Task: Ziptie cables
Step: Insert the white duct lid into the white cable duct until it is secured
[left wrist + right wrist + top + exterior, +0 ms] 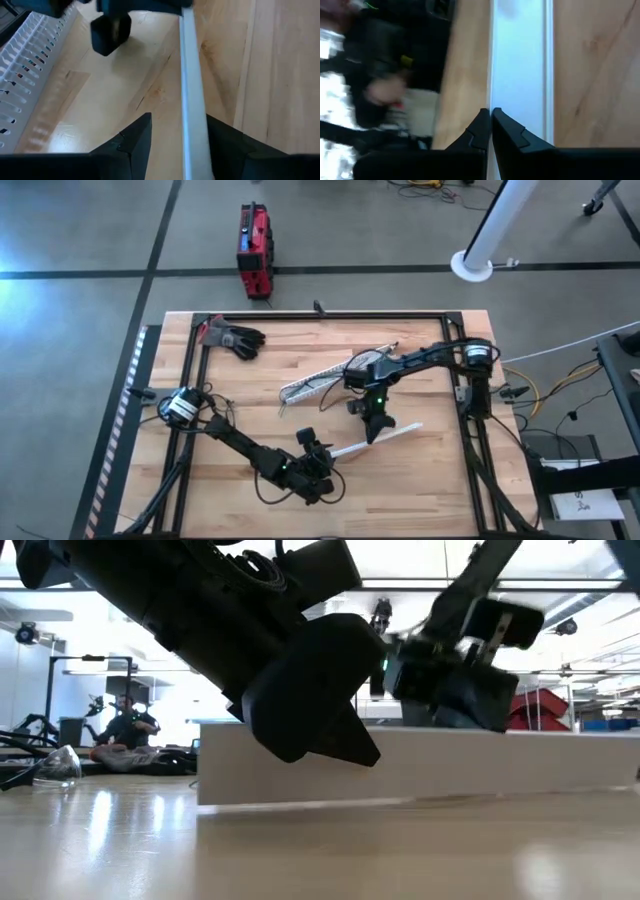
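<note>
A long white slotted channel [318,383] lies slantwise on the middle of the wooden table. Thin coloured cables [20,75] show through its slots and dark ones lie at its far end [365,361]. Its flat white lid [385,434] lies nearer, toward the table's front. My right gripper [490,114] is shut at the lid's long edge, near the lid's middle. My left gripper [177,131] is open near the lid's near-left end. The lid [192,100] runs between its fingers, and I see no touch. My right gripper has the lid's long edge [492,95] between its two shut fingertips, which lie along that edge. The fingers come from above, pointing down. In the low view the lid [420,765] shows as a white band with its lower edge on the table.
A black glove [236,338] lies at the table's far left corner. A dark metal frame [300,314] runs round the table. A red case [255,248] stands on the floor beyond the far edge. A person [125,730] sits far back in the room.
</note>
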{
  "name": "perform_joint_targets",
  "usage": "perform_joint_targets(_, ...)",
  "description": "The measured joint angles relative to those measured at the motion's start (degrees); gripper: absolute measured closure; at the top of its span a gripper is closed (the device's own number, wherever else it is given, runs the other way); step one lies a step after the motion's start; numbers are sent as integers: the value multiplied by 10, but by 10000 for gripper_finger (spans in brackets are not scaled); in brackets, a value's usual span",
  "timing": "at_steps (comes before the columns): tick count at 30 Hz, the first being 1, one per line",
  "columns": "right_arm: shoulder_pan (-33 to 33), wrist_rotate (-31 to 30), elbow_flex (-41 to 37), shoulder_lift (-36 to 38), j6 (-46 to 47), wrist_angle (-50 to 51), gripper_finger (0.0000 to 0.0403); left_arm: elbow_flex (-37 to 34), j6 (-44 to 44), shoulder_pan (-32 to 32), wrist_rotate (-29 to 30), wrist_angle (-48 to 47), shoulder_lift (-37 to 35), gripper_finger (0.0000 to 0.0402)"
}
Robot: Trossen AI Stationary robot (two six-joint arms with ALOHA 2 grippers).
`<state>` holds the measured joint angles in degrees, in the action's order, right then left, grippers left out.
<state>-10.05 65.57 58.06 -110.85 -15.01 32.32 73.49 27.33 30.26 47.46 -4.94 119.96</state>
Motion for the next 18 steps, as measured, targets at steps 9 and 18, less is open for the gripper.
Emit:
perform_joint_targets(9,-63,106,53,-60,-22,8,402,0,1,0,1,-2,-1,240)
perform_joint_targets(18,-81,-94,91,-55,-25,-19,402,0,2,-1,1,-1,-1,222)
